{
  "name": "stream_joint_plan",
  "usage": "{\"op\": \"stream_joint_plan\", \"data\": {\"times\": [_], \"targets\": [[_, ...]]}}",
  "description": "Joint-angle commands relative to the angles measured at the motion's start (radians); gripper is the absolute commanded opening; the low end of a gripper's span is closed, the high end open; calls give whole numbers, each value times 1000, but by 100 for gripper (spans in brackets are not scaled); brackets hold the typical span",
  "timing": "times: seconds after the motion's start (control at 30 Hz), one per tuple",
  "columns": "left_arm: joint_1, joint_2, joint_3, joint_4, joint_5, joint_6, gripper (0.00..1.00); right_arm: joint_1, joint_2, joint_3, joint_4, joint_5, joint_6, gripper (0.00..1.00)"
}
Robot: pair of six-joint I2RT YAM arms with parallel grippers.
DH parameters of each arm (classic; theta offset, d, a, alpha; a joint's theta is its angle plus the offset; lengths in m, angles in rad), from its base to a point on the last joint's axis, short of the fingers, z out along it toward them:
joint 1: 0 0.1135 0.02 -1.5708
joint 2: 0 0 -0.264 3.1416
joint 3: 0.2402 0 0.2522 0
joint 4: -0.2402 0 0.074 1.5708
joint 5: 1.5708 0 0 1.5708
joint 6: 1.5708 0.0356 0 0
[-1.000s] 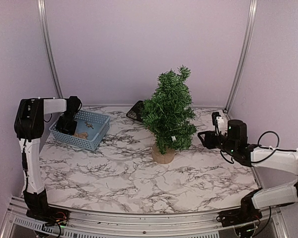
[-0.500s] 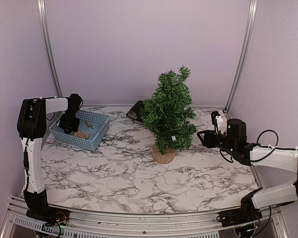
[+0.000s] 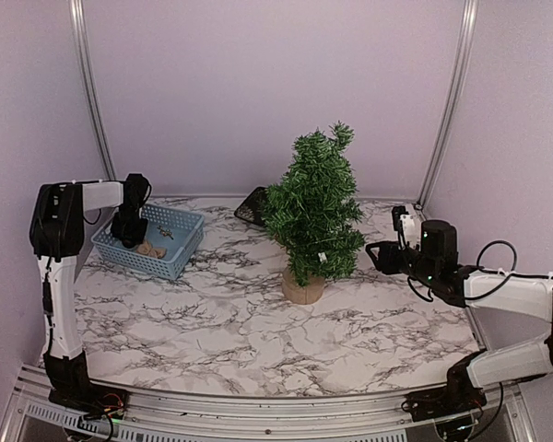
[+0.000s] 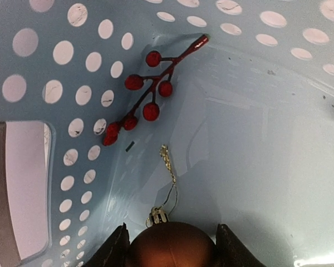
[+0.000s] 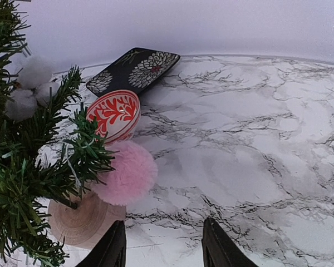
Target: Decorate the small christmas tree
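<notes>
Tree: the small christmas tree (image 3: 313,207) stands upright on its stump, mid marble table (image 3: 212,341), slightly toward 12 o'clock.
Right tool: I see the right gripper (image 5: 164,245) near the tree's 3 o'clock, jaws half apart, holding nothing.
Left tool: the left gripper (image 4: 172,253) sits in the blue basket (image 3: 166,262) at the tree's 9 o'clock, fingers against both sides of a brown bauble (image 4: 171,242).
Basket: a red berry sprig (image 4: 147,92) lies at the bauble's 12 o'clock.
</notes>
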Motion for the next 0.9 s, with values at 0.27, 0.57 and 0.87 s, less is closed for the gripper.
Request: {"op": "stream_joint_plan", "data": {"times": [0.27, 0.57, 0.87], "targets": [[-104, -345, -113, 19, 130, -35, 47, -10, -82, 60, -40, -29, -22, 46], [-166, -618, -286, 131, 460, -32, 47, -10, -215, 57, -69, -92, -66, 47], [-207, -915, -567, 272, 990, 66, 44, -10, -359, 12, -60, -298, -106, 63]]}}
